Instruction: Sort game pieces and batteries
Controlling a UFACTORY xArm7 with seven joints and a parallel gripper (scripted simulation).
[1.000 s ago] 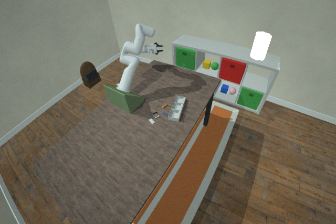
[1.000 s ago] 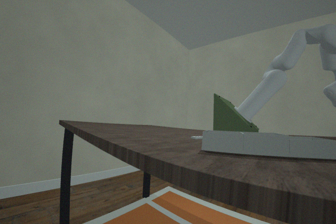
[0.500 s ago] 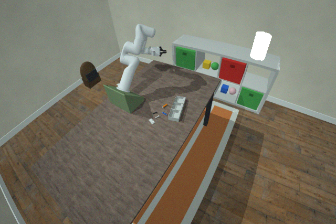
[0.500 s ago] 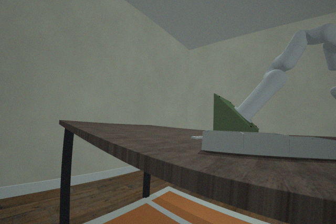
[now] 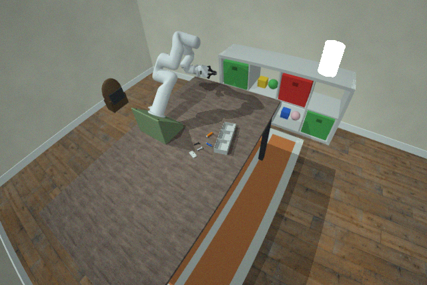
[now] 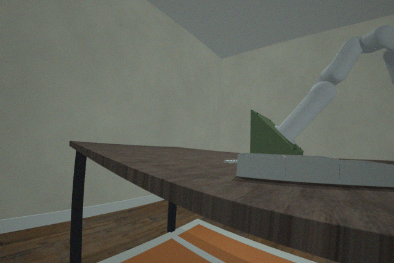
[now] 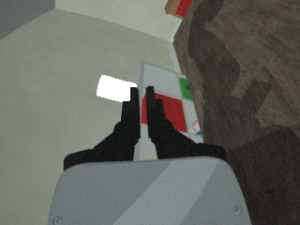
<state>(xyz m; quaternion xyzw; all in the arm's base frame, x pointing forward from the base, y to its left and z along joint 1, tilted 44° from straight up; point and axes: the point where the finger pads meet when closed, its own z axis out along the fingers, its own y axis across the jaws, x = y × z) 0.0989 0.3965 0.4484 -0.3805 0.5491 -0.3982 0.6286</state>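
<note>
white shelf unit (image 5: 286,59), orange rug (image 5: 241,219)

White arm (image 5: 167,68) on green base (image 5: 155,126); black claw (image 5: 211,71); brown wood-grain tabletop (image 5: 120,188); light grey bins (image 5: 225,137); orange battery (image 5: 209,134); white shelf unit (image 5: 286,63).

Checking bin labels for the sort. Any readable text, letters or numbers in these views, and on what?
None can be read.
Bins: the S and R marks do not show in any view; the exterior view shows only their blank grey outer wall.
Small pieces on the table, such as the white piece and the orange piece: too small to show any print.
Shelf boxes: dark patches only, no letters.
</note>
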